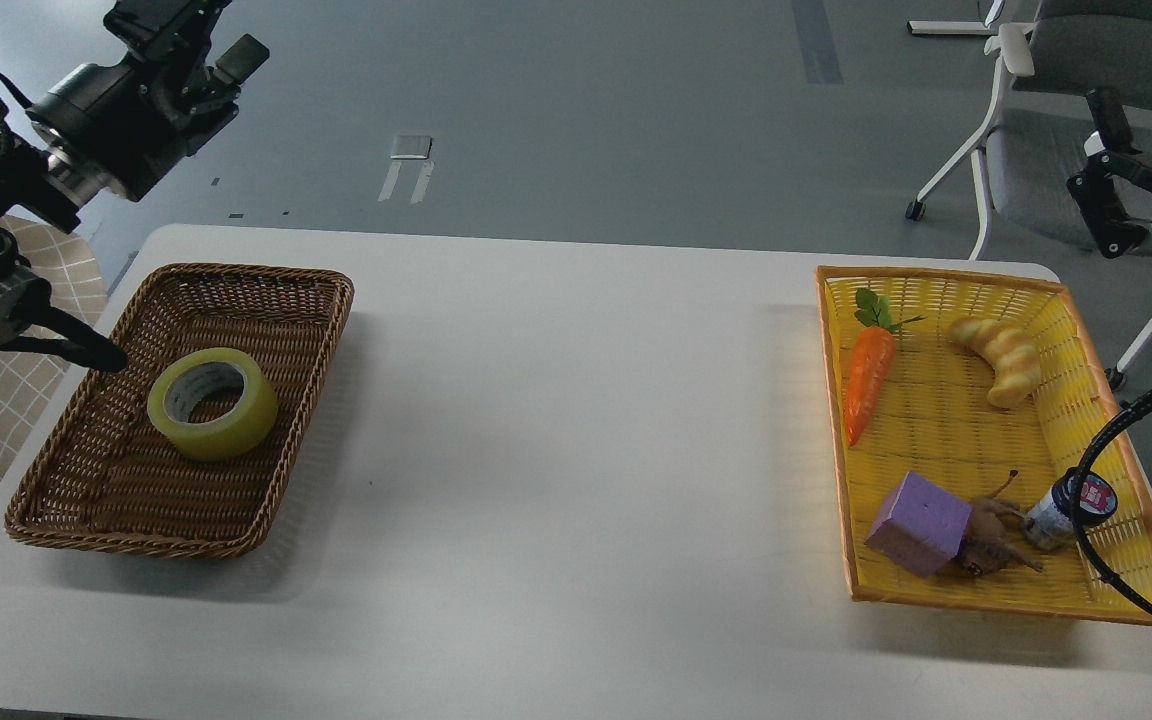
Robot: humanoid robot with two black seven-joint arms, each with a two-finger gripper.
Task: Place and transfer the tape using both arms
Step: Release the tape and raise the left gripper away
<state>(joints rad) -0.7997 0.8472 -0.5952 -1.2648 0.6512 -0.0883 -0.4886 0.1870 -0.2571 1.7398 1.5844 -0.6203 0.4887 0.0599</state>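
Note:
The tape (212,403), a yellow roll with a grey-white core, lies flat in the brown wicker basket (266,277) at the table's left. My left gripper (206,35) is raised high above and behind the basket, at the top left of the view. Its fingers stand apart and it holds nothing. My right gripper (1104,185) hangs off the table's far right side, beyond the yellow basket (936,275). It is open and empty.
The yellow basket holds a toy carrot (866,380), a twisted bread toy (1001,355), a purple block (918,522), a brown toy (991,548) and a small jar (1071,505). A black cable (1101,470) arcs over its right corner. An office chair (1066,110) stands behind.

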